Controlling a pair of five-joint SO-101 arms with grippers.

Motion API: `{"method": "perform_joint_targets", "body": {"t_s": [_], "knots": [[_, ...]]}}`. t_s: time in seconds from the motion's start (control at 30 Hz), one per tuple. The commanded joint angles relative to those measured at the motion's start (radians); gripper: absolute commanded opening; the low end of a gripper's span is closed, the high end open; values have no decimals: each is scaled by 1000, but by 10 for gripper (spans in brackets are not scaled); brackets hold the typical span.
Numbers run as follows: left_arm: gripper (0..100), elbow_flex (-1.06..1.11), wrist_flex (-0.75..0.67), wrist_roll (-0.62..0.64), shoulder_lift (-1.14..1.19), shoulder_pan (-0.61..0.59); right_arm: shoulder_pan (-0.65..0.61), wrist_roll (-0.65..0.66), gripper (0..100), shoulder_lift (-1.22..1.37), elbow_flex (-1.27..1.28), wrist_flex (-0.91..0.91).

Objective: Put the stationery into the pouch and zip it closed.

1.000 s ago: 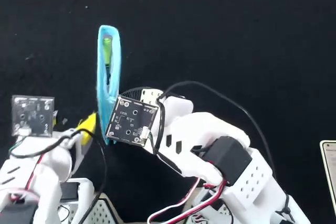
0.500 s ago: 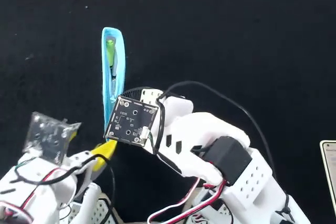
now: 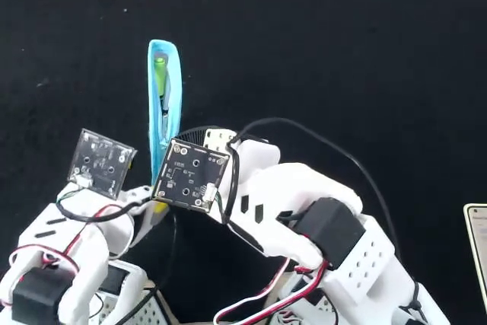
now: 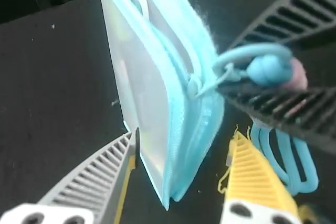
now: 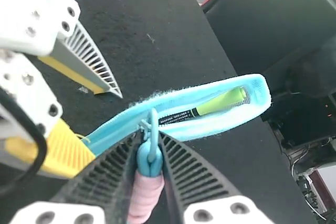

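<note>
I'm at the zipping step: the green marker pen (image 5: 220,102) already lies inside the light-blue fabric pouch (image 3: 163,104), which hangs above the black table (image 3: 342,66) with its mouth gaping. My right gripper (image 5: 150,137) is clamped on the blue looped zip pull (image 5: 151,153). My left gripper (image 4: 184,145) is spread, one finger on either side of the pouch's near end. Next, I judge, the left should pinch that end so the right can draw the slider along.

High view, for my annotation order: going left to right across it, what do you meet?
Left arm's wrist camera board → blue pouch → right arm's black motor → phone at the edge.
</note>
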Motion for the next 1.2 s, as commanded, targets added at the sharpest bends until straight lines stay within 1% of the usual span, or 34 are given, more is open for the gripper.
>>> {"method": "perform_joint_targets", "body": {"t_s": [0.0,0.07,0.13,0.2,0.27,0.3,0.33,0.37,0.43,0.47,0.6,0.73,0.83,1.0,1.1,1.17], "knots": [[278,-4,-28,5,-2,13,9,-9,11,-30,-27,-15],[275,-4,-21,-2,-3,13,11,-9,11,-31,-27,-15],[231,-4,-21,-2,-3,13,12,-9,11,-31,-27,-15],[143,-12,-14,2,-3,22,12,-9,11,-31,-27,-15],[33,-33,18,2,-3,25,12,-9,11,-31,-27,-15],[23,-47,34,-2,-3,25,12,-9,11,-31,-27,-15],[48,-61,52,-2,-3,25,12,-11,11,-31,-27,-17],[52,-77,72,-2,-3,25,12,-11,11,-31,-27,-18],[25,-113,101,-5,-3,25,12,-46,11,-31,-33,-23],[30,-127,110,-11,-3,25,12,-77,11,-33,-36,-25],[29,-165,164,-130,-3,18,14,-161,11,-33,-73,-20],[29,-176,224,-207,-3,15,28,-178,11,-33,-88,-17],[29,-168,261,-212,-3,15,77,-178,11,-33,-90,-25],[29,-173,279,-209,-17,15,204,-178,11,-33,-85,-49],[29,-163,276,-209,-91,15,273,-178,11,-33,-85,-77],[29,-150,275,-213,-153,15,296,-178,11,-28,-84,-83]]}}
